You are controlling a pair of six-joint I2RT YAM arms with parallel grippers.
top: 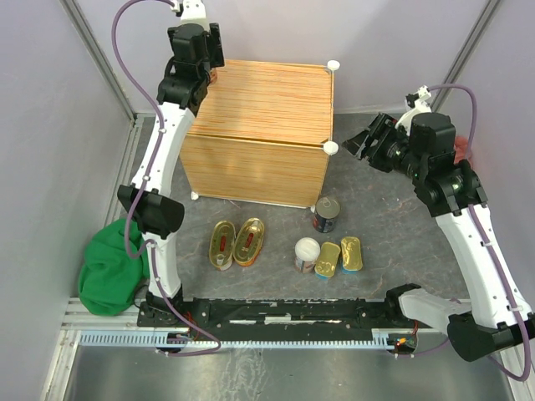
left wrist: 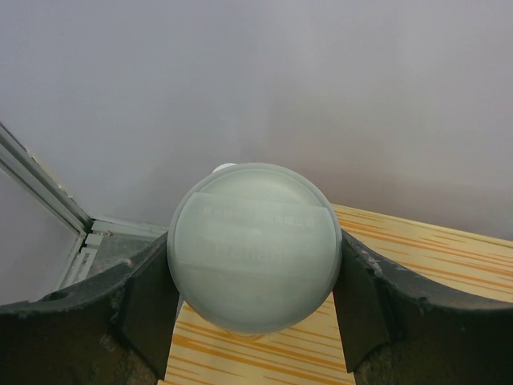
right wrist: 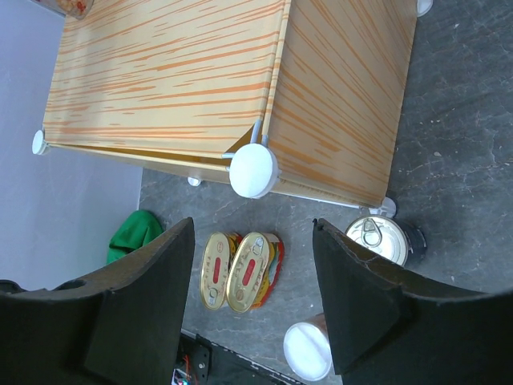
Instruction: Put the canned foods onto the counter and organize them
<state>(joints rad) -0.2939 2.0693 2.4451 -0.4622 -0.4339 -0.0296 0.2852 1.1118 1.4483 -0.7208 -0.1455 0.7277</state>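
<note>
My left gripper (top: pixel 205 67) hangs over the far left corner of the counter (top: pixel 267 100) and is shut on a tall white-lidded can (left wrist: pixel 252 245). Its lid fills the left wrist view, with both fingers (left wrist: pixel 148 297) pressed against its sides above the wood-grain top (left wrist: pixel 417 257). On the table in front of the counter lie two oval gold-red tins (top: pixel 221 244) (top: pixel 249 241), a dark round tin (top: pixel 326 214), another white-lidded can (top: pixel 307 254) and two rectangular tins (top: pixel 328 259) (top: pixel 351 254). My right gripper (top: pixel 368 142) hovers open and empty by the counter's right side.
A green cloth (top: pixel 113 267) lies bunched at the left beside the left arm's base. A bit of red cloth (top: pixel 462 150) shows behind the right arm. White ball knobs (top: pixel 330 148) stick out at the counter's corners. Grey walls close in the back and sides.
</note>
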